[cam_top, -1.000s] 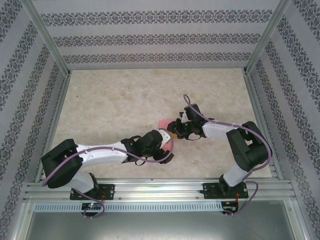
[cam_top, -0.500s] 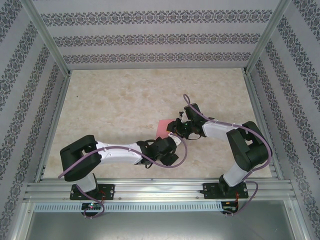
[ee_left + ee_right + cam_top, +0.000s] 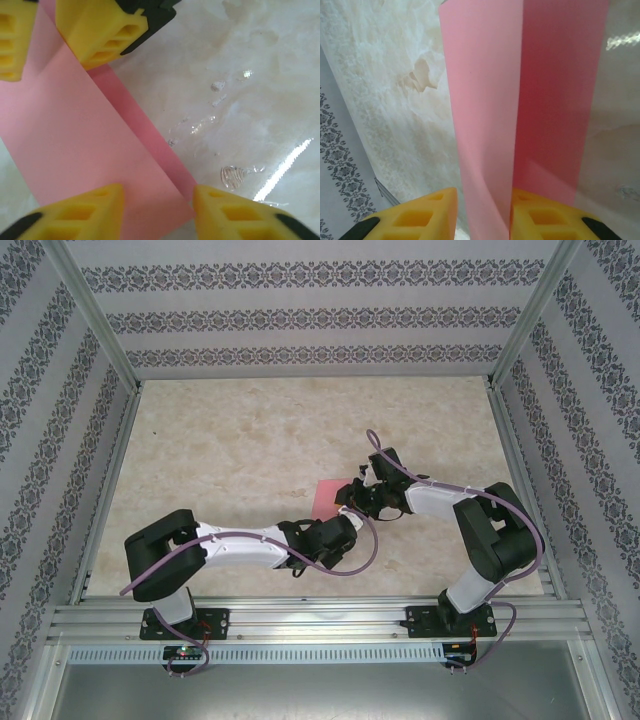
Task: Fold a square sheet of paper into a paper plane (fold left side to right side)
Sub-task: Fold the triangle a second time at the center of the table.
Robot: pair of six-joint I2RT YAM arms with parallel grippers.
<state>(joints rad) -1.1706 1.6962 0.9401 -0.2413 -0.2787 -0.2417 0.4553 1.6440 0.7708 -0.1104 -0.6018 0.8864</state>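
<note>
My right pincer (image 3: 352, 502) is partly open around the sheet (image 3: 326, 496); whether my left pincer (image 3: 347, 524) grips it I cannot tell. From above, the two meet near the middle of the table (image 3: 250, 440), tips close together over the pink sheet's right and near edges. My wrists cover that part, so its left portion is what I can see. Purple cables (image 3: 372, 438) loop along both my arms, patterned walls (image 3: 300, 320) close the table in on three sides, and a metal rail (image 3: 320, 615) carries my bases. From my left wrist, my left pincer (image 3: 158, 191) stands over the sheet's (image 3: 75, 130) near corner. One of its yellow fingers (image 3: 90, 210) lies over the paper and the other sits just at its edge, with a gap between them. A darker strip of the sheet runs along the lighter layer's right side. At the far end my right pincer (image 3: 52, 70) hides the sheet's top. To the right the table (image 3: 260, 75) shows clear smears (image 3: 232, 175) and a streak of glare (image 3: 282, 167). From my right wrist, my right pincer (image 3: 484, 192) has the sheet (image 3: 485, 100) between its fingers (image 3: 420, 217), the lighter flap lying in the gap, clear of the left one. The darker layer lies to its right, and one of the walls (image 3: 340, 170) stands at the left.
</note>
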